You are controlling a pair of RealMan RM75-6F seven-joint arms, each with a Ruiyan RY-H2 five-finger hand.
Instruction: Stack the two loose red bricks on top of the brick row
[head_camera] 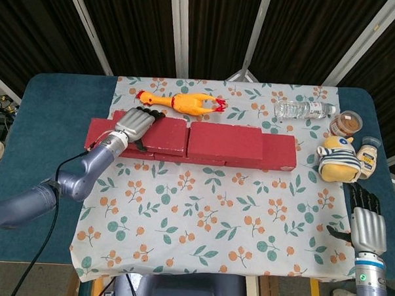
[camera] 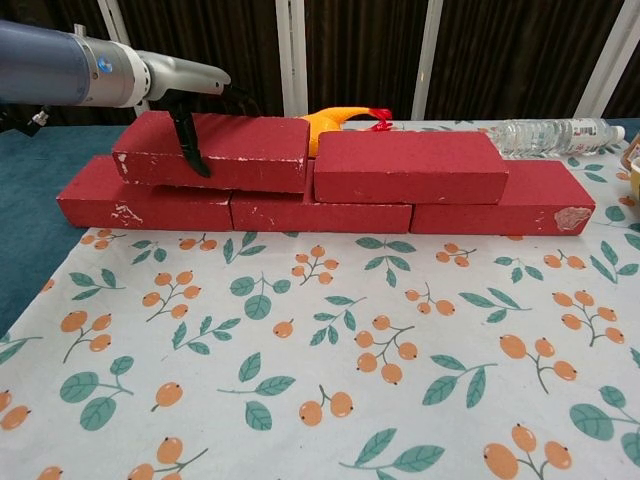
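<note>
With one brick (camera: 410, 165) stacked at frame centre, our left hand (head_camera: 134, 124) grips the second brick (camera: 215, 152) just above the row (camera: 300, 210), unreleased; right hand (head_camera: 367, 221) idles open.

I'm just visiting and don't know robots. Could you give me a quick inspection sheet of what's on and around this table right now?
Surface: table with teal top, covered by a leaf-and-berry cloth.
Job's things: brick row on the cloth; right upper brick lies on it; left upper brick is held just above the row by the left hand.
Clutter: rubber chicken, water bottle, brown jar, striped plush toy, small bottle.
Hands: left hand grips the left upper brick; right hand open, at the table's near right edge.
Cables: black cable along the left arm.
Surroundings: dark curtains with pale poles.
</note>
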